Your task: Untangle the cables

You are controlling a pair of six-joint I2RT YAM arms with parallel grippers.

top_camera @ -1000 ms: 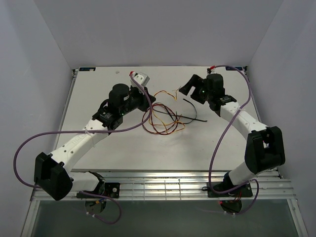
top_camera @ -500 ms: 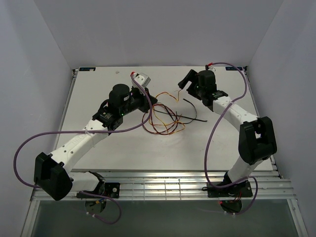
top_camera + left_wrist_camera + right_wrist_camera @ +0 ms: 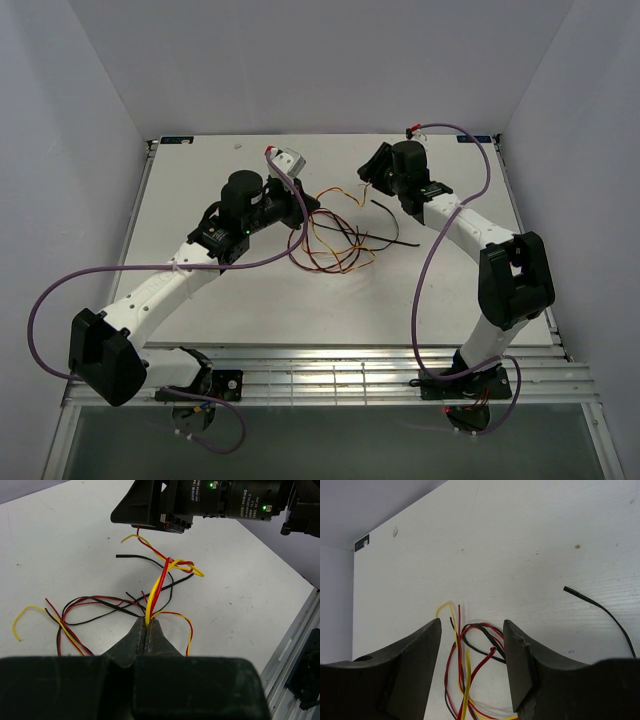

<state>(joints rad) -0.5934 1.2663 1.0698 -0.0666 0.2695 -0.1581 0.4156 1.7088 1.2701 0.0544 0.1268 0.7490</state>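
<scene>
The cables [image 3: 330, 238] lie as a loose tangle of thin yellow, red and black wires mid-table. My left gripper [image 3: 305, 207] is at the tangle's left side. In the left wrist view its jaws [image 3: 147, 623] are shut on a twisted yellow and red strand that runs slack toward the right arm. My right gripper [image 3: 367, 173] hovers over the far right end of the bundle. Its jaws [image 3: 472, 630] are open, and the loose wire ends [image 3: 465, 645] stick up in the air between them, untouched. A single black wire [image 3: 397, 230] trails off to the right [image 3: 605, 611].
Thick purple cables [image 3: 440, 250] loop along both arms. The white table [image 3: 250, 300] ends at a metal rail [image 3: 330, 375] near the arm bases. Walls close in on the left, back and right. A blue marker [image 3: 362, 542] sits at the far corner.
My right gripper has moved left over the wire ends and its jaws have narrowed. The left gripper and the tangle have stayed in place.
</scene>
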